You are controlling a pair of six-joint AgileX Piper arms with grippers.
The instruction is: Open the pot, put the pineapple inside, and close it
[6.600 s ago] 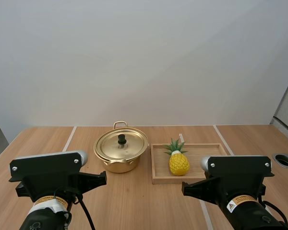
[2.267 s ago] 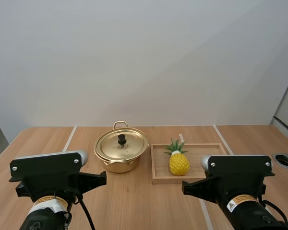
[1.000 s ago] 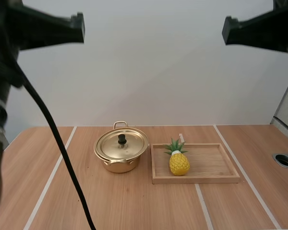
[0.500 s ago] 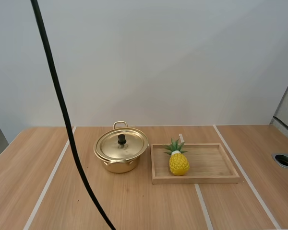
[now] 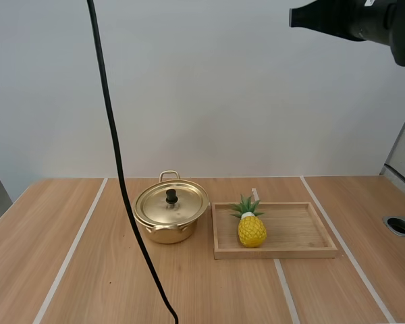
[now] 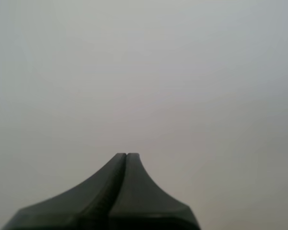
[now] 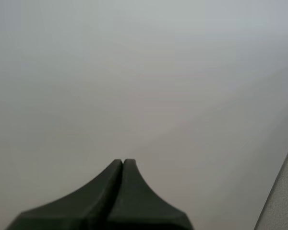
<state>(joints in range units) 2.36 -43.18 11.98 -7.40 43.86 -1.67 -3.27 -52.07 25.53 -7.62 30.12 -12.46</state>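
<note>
Gold-coloured metal pot [image 5: 170, 219] on the counter [image 5: 209, 290], lid [image 5: 182, 204] on, contents hidden. Probably light and slick; best taken by the black knob [image 5: 171, 196] at the lid's centre. Just right of it, a wooden tray [image 5: 297, 229] holding only the yellow pineapple [image 5: 252, 230], upright near the tray's left end. Looks stiff, smooth and light, likely a toy; best pinched across the body, below the green leaves [image 5: 245, 206]. Left jaws pressed together on nothing; right jaws likewise. Task not yet begun.
</note>
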